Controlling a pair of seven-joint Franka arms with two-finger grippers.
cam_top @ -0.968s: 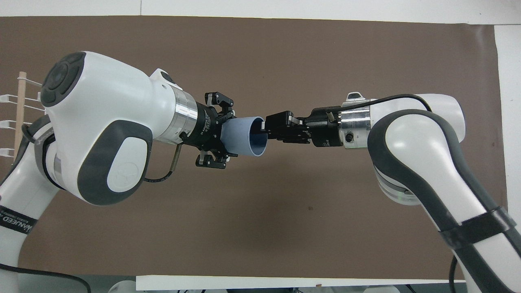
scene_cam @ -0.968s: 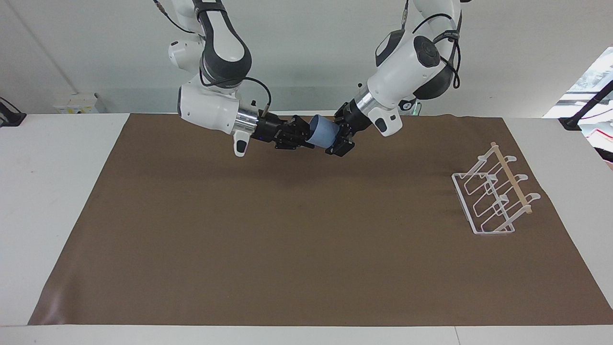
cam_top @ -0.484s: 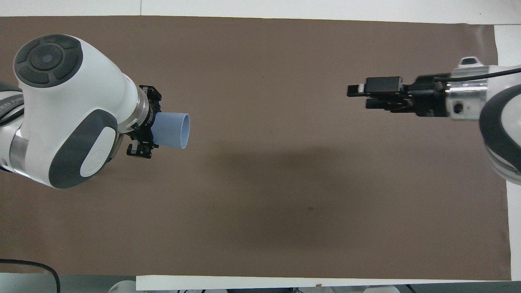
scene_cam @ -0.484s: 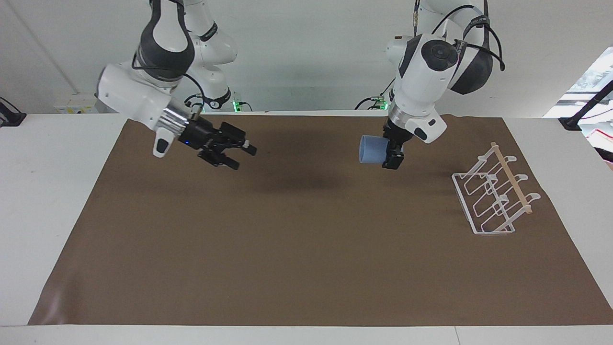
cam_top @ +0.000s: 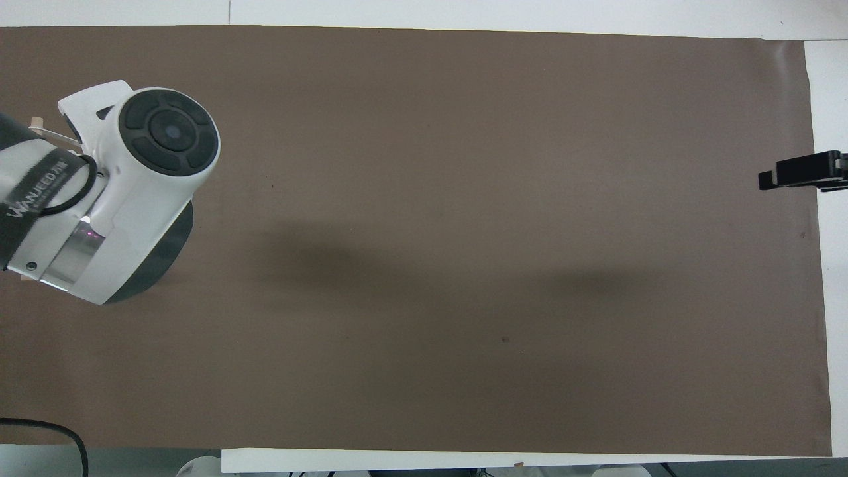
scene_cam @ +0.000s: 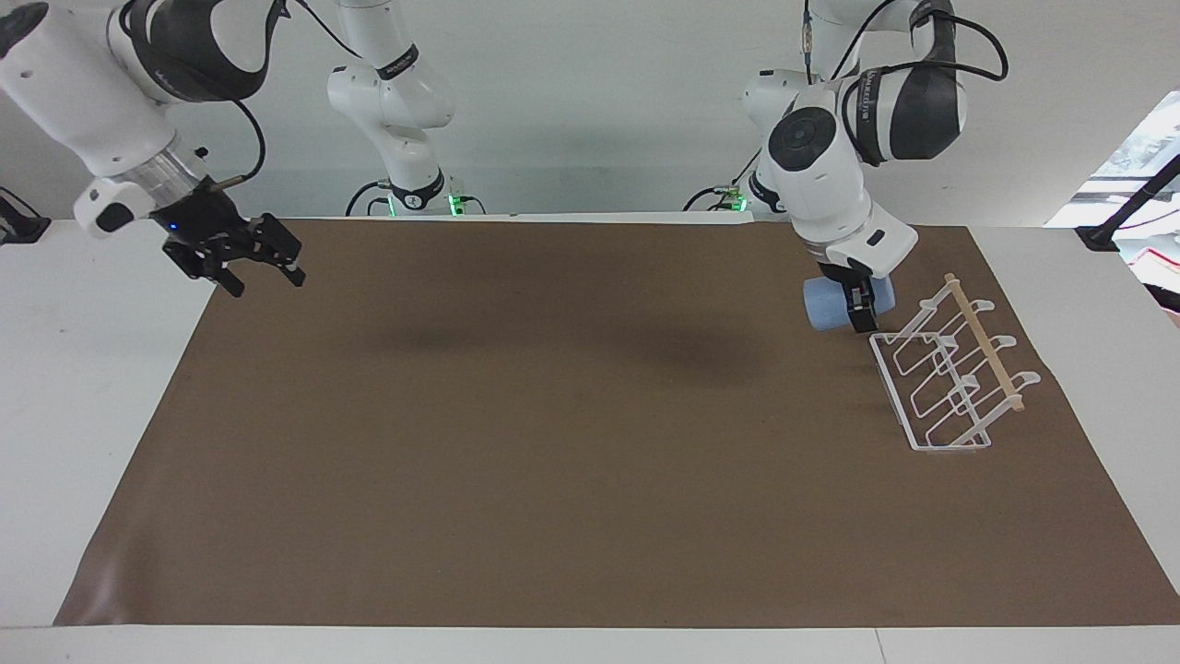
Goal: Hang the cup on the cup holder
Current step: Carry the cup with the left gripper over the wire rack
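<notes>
Holding the cup point(scene_cam: 827, 306), the left gripper point(scene_cam: 862, 314) is clamped on it w/ fingers closed around its body, just beside the cup holder point(scene_cam: 949, 378) at the left arm's end of the table. The cup lies on its side in the air, over the brown mat point(scene_cam: 590, 443), close to the rack end nearer to the robots. So pickup is done, I judge; what is left is turning the cup, bringing it over a prong and letting go. No cup hangs on the rack yet.

The right gripper point(scene_cam: 253, 267) is still moving away w/ fingers spread, nothing in it, over the mat's edge at the right arm's end.

Materials: cup is light blue, matte, tapered, no handle. Holder is thin white wire w/ looped prongs & a pale wooden rod on top. Mat is flat, dull, a bit wrinkled at edges.
</notes>
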